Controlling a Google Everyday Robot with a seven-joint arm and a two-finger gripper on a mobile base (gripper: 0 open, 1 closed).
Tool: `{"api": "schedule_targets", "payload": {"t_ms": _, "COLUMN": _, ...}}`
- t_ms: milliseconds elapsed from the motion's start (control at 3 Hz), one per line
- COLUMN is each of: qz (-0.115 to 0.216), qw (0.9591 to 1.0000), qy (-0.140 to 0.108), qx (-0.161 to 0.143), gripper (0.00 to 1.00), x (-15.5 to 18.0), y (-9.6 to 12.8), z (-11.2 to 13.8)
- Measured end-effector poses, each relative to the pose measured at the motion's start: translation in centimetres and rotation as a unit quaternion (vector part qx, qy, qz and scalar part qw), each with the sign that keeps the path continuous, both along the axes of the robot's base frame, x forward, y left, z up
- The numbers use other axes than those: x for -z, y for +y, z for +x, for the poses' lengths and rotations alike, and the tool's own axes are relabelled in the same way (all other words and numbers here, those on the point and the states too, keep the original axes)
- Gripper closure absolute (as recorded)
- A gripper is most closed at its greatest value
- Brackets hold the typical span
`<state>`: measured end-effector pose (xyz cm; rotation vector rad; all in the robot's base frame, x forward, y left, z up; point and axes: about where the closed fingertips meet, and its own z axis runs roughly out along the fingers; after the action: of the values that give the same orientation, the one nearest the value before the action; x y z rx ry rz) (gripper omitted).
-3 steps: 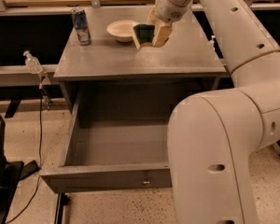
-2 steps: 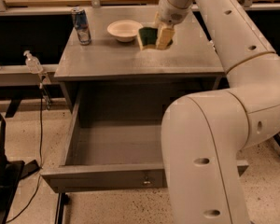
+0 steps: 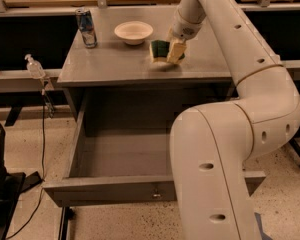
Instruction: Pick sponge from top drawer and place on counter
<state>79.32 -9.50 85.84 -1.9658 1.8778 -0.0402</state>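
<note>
Two-finger gripper [image 3: 171,50] releasing green-and-yellow rectangular sponge [image 3: 159,49] low over grey metal counter [image 3: 110,64]; released tilted, it may tumble against the nearby cream round bowl [image 3: 133,32].

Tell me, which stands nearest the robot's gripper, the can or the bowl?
The bowl, just left of the gripper releasing the sponge over the counter; the can stands farther left.

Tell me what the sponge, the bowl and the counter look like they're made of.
The sponge, being released by the gripper low over the counter: dark green scouring layer on pale yellow foam, seemingly. The bowl: cream, smooth, ceramic or plastic, unclear. The counter: grey with dull sheen, likely painted metal.
</note>
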Motion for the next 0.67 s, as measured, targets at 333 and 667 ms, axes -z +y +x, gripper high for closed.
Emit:
{"api": "schedule_targets", "payload": {"t_ms": 333, "qz": 0.008, "qw": 1.0, "qy": -0.001, "qx": -0.001, "gripper": 0.02, "x": 0.2, "y": 0.0, "z": 0.1}}
{"api": "schedule_targets", "payload": {"t_ms": 667, "qz": 0.04, "qw": 0.9991, "qy": 0.01, "qx": -0.01, "gripper": 0.0, "x": -0.2, "y": -0.3, "z": -1.1}}
